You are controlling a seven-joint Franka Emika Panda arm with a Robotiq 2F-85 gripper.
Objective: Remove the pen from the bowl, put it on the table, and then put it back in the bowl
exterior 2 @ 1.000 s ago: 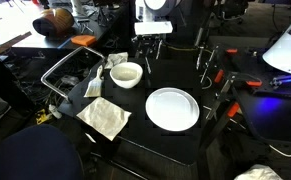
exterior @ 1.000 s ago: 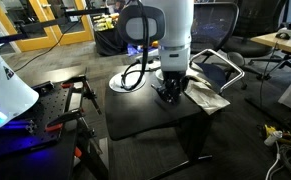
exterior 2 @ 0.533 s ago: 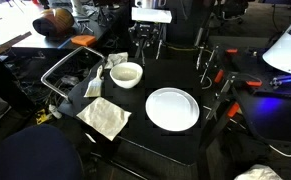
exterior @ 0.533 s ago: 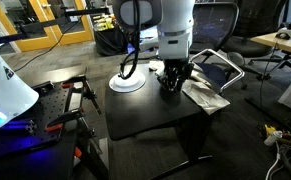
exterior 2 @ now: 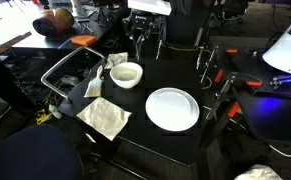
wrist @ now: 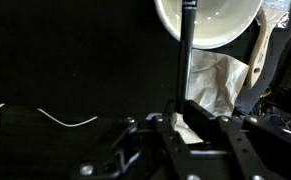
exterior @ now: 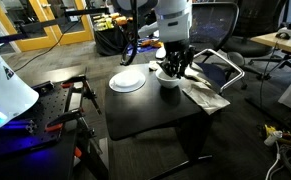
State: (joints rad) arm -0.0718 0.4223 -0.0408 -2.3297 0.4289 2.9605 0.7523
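The small round white bowl stands upright near one edge of the flat black table. The pen, a thin dark stick, is off the table top, and its far end is over the bowl's pale inside.

Bare table between bowl and plate — crumpled paper alongside

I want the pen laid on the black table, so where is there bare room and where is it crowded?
The widest bare patch of the table is the black top from the plate and the bowl out to the edge. It is crowded by the bowl: crumpled paper lies beside it, and the tool hangs close, shut on the pen.
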